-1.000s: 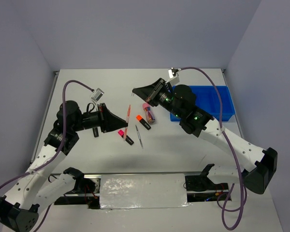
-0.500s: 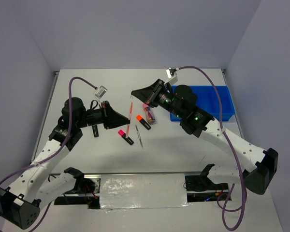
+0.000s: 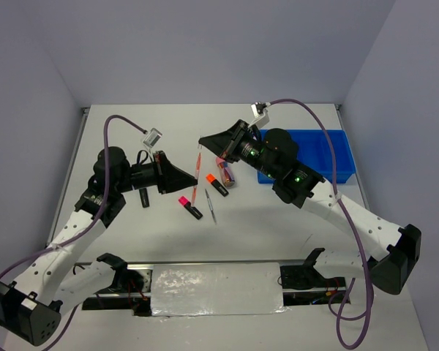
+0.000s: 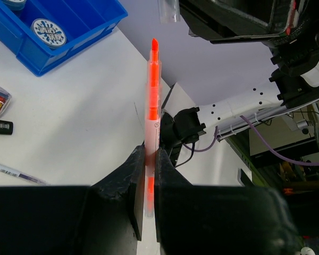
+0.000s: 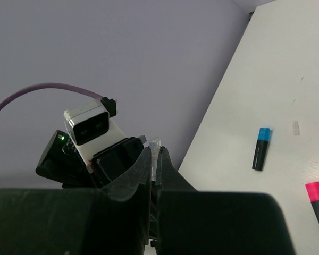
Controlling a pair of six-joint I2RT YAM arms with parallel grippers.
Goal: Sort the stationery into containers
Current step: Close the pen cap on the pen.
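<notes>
Blue tray (image 3: 308, 133) waits at the surface's far right edge, left end effector (image 4: 149, 164) clamped on the orange pen (image 4: 152, 95) lifted clear, right end effector (image 5: 154, 159) gripping the clear cap: capping step, I'd judge, next pushing the pen's tip into that cap.

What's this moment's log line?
left pincer: shut on orange pen | right pincer: shut, near pen tip | blue tray: tape roll inside

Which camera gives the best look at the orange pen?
Left wrist: the pen stands nearly full length, close up, pinched between the left fingers. The top view shows only a thin, distant sliver; the right wrist does not clearly show it.
</notes>
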